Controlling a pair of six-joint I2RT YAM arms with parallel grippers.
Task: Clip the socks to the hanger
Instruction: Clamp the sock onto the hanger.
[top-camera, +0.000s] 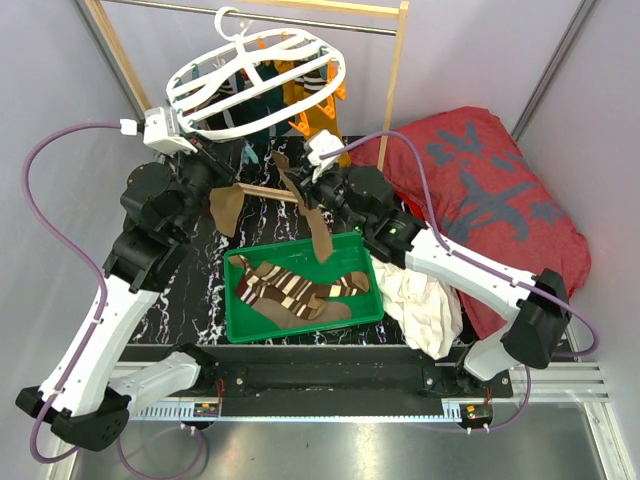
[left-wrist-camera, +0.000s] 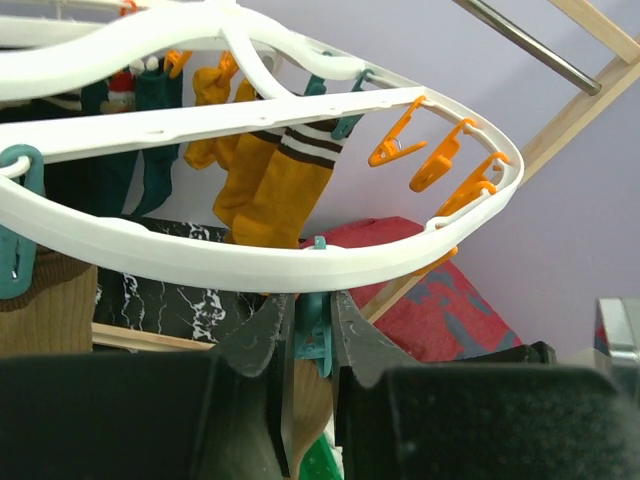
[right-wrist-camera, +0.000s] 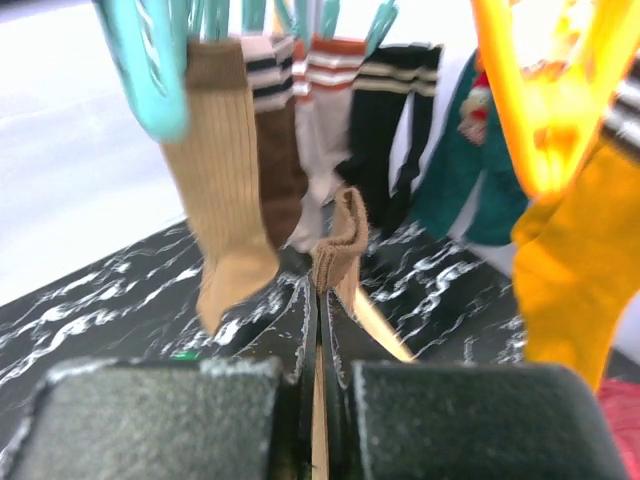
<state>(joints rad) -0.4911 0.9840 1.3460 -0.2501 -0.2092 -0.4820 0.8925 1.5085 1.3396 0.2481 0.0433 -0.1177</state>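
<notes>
Near edge of black marbled counter (top-camera: 190, 300): green plastic tray (top-camera: 235, 325) holding brown-and-cream striped socks (top-camera: 300, 290). Mid-counter: right gripper (right-wrist-camera: 320, 300) pinched tight on cuff of ribbed tan-brown sock (right-wrist-camera: 340, 235), toe hanging over tray's far rim. Far edge: left gripper (left-wrist-camera: 305, 320) clamped on small teal clip (left-wrist-camera: 315, 345) under rim of white plastic oval hanger (left-wrist-camera: 200, 255); mustard-yellow socks (left-wrist-camera: 270, 190) hang clipped.

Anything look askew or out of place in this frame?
The hanger sits tilted rather than level, its near rim by the left gripper, which pinches a teal clip. A white cloth lies crumpled beside the green tray.
</notes>
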